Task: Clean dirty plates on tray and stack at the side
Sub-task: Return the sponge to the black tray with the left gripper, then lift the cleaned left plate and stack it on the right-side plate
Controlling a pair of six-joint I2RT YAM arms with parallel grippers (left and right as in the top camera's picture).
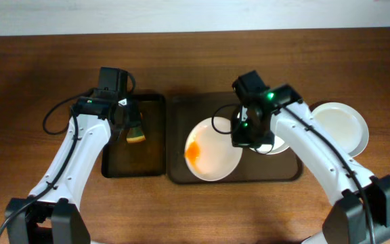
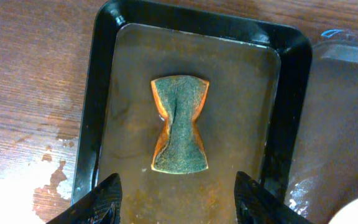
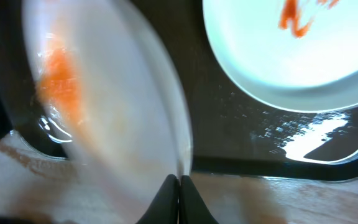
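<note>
Sponge (image 2: 180, 124), green-topped and orange-edged, lies flat in the narrow black tray (image 2: 86, 124), untouched by the left gripper (image 2: 176, 179), whose fingers stand spread and empty. At 3 o'clock from it, above the large dark brown rectangular tray (image 1: 181, 115), the right gripper (image 3: 179, 186) pinches the rim of a round white plate (image 1: 212, 152) smeared orange. A second smeared white plate (image 3: 291, 56) lies at its 3 o'clock. A plain white plate (image 1: 344, 125) sits on the wooden table (image 1: 46, 68), further toward 3 o'clock.
</note>
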